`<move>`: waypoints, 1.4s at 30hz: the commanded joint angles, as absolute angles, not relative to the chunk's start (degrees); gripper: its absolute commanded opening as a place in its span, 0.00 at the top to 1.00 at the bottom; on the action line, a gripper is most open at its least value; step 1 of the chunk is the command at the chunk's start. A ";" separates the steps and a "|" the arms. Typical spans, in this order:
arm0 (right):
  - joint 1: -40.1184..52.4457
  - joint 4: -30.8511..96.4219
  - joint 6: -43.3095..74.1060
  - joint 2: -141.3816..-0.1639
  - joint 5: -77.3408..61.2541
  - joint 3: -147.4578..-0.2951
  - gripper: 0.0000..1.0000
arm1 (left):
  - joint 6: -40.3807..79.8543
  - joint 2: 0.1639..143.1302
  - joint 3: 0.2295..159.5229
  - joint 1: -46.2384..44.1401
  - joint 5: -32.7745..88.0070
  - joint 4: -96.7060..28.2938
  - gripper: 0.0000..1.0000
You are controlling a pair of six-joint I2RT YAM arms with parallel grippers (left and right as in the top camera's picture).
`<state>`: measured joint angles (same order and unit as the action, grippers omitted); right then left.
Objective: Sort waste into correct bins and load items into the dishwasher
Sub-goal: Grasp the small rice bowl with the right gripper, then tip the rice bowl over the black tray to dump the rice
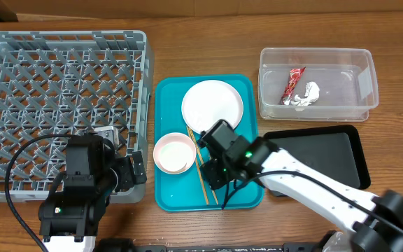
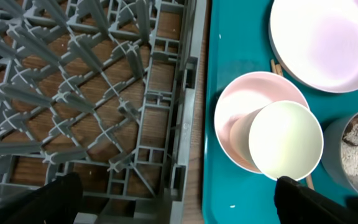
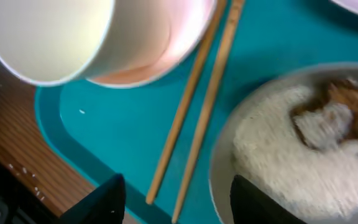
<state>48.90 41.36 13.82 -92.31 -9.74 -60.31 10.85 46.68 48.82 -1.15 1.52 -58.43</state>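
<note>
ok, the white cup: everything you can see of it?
The cup is small, plain white and smooth, and looks empty inside. It lies tipped over in the pink bowl, its round mouth facing out past the bowl's rim. The bowl stands on the teal tray. Only the bowl touches the cup.

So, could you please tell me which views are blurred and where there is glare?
Right wrist view: soft throughout, chopsticks and rice smeared. Left wrist view: rack crisp, plate very bright, almost featureless. Overhead view: sharp except for the blurred right arm, and evenly lit, faint reflections on the walls of the clear tub.
</note>
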 commanded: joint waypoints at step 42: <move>3.62 46.24 22.94 -82.26 -43.53 -51.62 0.96 | 11.84 46.50 50.13 -1.52 2.39 -58.37 0.00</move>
